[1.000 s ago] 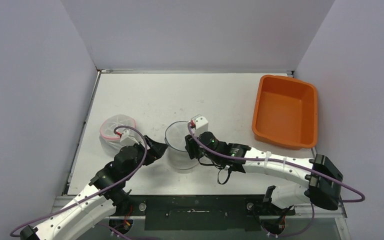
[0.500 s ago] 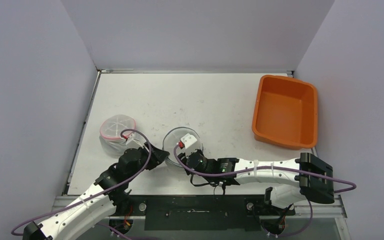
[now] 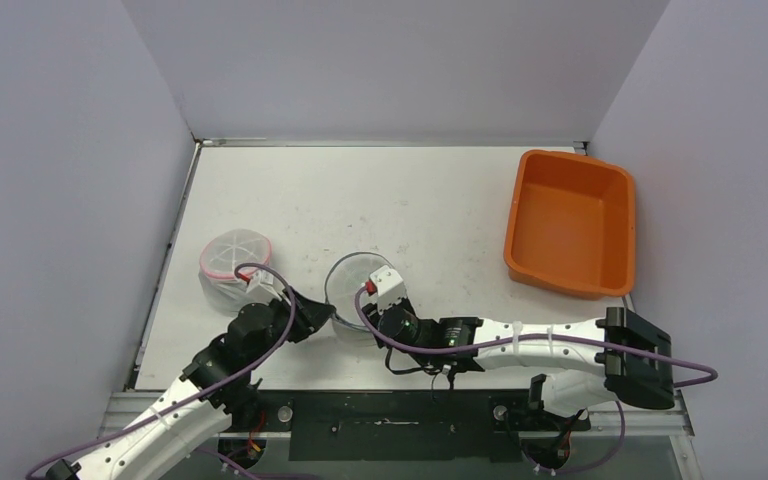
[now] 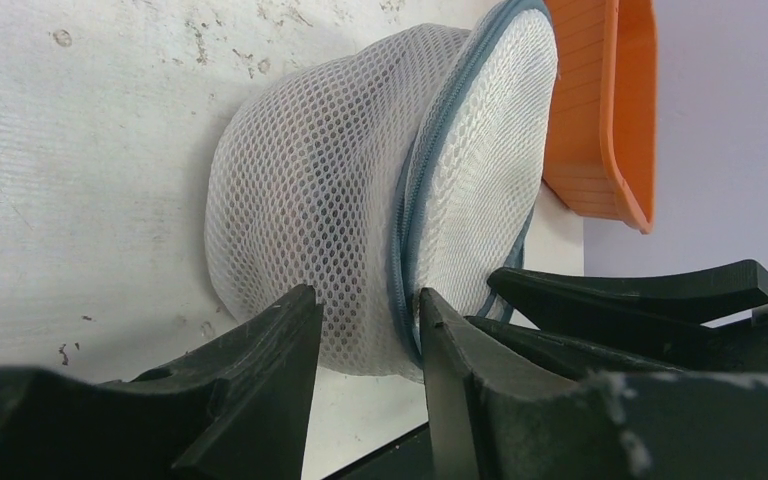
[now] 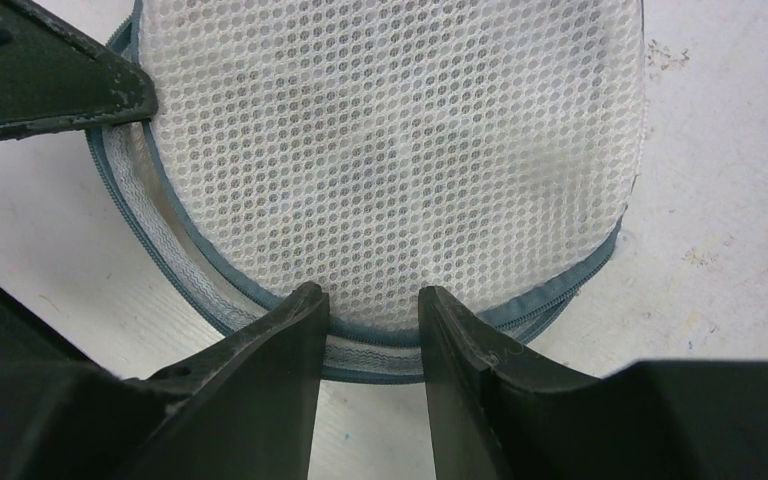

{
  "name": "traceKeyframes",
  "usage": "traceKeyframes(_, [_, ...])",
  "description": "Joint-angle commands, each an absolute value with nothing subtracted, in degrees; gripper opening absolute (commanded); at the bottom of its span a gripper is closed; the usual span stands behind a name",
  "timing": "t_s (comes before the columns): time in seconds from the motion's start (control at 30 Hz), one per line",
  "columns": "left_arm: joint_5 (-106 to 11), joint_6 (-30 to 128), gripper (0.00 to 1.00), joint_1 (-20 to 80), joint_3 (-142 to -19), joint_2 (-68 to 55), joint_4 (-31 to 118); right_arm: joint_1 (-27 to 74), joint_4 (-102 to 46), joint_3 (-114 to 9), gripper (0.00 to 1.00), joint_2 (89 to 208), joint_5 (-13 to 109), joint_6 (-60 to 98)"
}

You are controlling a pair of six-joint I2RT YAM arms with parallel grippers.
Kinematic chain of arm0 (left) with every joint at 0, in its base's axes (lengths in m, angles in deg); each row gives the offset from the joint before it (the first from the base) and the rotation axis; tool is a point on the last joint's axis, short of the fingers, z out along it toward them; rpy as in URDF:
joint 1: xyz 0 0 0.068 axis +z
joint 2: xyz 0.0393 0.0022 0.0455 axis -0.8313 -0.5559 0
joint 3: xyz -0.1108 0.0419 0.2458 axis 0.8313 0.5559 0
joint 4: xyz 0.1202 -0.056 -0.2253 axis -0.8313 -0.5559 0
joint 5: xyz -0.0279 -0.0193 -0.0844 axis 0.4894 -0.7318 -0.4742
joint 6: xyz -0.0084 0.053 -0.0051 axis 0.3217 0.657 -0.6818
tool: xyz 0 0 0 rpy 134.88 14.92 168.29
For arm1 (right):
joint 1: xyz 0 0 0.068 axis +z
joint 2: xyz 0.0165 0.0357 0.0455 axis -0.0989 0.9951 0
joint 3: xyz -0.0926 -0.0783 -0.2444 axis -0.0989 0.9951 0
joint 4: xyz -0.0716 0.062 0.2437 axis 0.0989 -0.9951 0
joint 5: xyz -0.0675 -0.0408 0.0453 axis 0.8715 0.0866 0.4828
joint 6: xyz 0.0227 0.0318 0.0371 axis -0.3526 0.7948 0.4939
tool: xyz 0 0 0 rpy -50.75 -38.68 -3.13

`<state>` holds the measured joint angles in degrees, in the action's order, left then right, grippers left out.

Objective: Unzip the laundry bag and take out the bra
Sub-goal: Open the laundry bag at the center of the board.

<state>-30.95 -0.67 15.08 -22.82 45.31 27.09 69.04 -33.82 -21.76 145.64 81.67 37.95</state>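
Note:
The white mesh laundry bag (image 3: 356, 282) with a grey-blue zip stands near the table's front edge. In the left wrist view the bag (image 4: 310, 190) is zipped along its rim (image 4: 407, 230). The bra is hidden. My left gripper (image 3: 328, 314) (image 4: 365, 295) is open at the bag's left side, with mesh and the zip between its tips. My right gripper (image 3: 378, 308) (image 5: 370, 292) is open at the bag's near rim, its tips either side of the zip (image 5: 260, 290). The mesh lid (image 5: 390, 140) fills the right wrist view.
A second mesh bag with a pink rim (image 3: 233, 260) sits to the left. An orange bin (image 3: 570, 222) stands at the right. The left gripper's finger (image 5: 50, 85) shows in the right wrist view. The table's front edge is just behind both grippers.
My right arm has swung nearer, from the bag's right side to its near rim. My left gripper has drawn back slightly. The bag shifted a little.

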Motion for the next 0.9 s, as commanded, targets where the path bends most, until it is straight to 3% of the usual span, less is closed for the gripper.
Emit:
traceKeyframes(0.0, [-30.84,1.82,0.4,15.41,-24.32,45.76,26.39,69.47,-33.15,-20.79,0.39,143.41,83.88,39.39])
traceKeyframes(0.07, [-31.38,2.11,0.37,15.44,-24.34,44.55,27.08,69.48,-33.12,-20.86,0.39,143.4,83.96,39.47])
traceKeyframes(0.17, [-32.44,2.27,0.14,15.36,-24.48,42.62,28.01,69.47,-33.07,-20.66,0.39,142.92,84.14,39.85])
traceKeyframes(0.27, [-33.07,2.48,0.0,15.43,-24.35,42.48,28.76,69.47,-33.11,-20.27,0.4,142.07,84.33,40.46])
traceKeyframes(0.37, [-33.32,3.15,0.0,15.37,-24.12,43.63,29.57,69.47,-33.05,-20.35,0.44,140.99,84.17,41.24])
traceKeyframes(0.63, [-35.58,6.93,0.0,15.36,-24.93,41.99,34.97,68.74,-33.35,-29.28,0.88,139.91,83.67,44.4])
traceKeyframes(0.87, [-37.05,7.9,0.0,14.72,-24.74,37.92,44.86,64.67,-41.13,-44.32,0.91,151.2,82.85,48.95])
